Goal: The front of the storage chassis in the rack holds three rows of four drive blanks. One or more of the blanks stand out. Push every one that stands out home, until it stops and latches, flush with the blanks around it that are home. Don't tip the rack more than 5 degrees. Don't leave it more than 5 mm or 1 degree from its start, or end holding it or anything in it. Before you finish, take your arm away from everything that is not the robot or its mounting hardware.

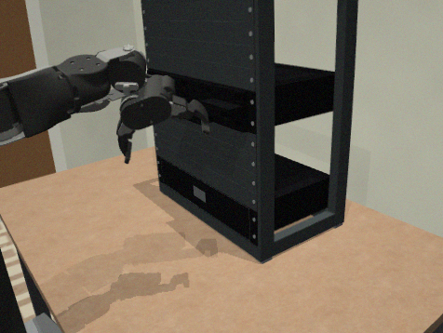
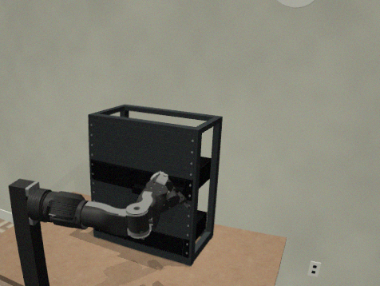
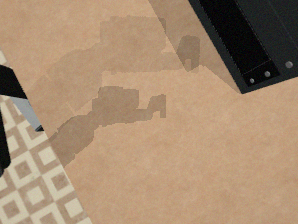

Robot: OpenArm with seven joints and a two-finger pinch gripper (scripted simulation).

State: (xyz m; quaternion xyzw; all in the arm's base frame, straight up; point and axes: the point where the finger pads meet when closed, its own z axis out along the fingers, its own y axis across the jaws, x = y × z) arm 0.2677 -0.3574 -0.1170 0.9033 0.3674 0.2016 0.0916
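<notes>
The rack (image 1: 266, 153) (image 2: 194, 208) stands upright on the table. Its storage chassis (image 1: 242, 112) (image 2: 108, 172) is the black band at mid height, with bare grey panels above and below. The chassis front is very dark, and its separate blanks are hard to tell apart. A dark shape (image 1: 222, 103) seems to stand out near the middle of the band, but which blank it is cannot be told. My gripper (image 1: 167, 147) is open and empty in front of the rack, its fingers spread. It hides the chassis's left part in the top view. The fingers do not show in the wrist view.
A lower black unit (image 1: 228, 219) (image 3: 235, 35) with a small grey label sits at the rack's foot. The wooden table (image 1: 326, 288) (image 2: 247, 256) (image 3: 200, 165) carries shadows of the arm. The arm reaches in from the left, across the rack's front in the exterior view.
</notes>
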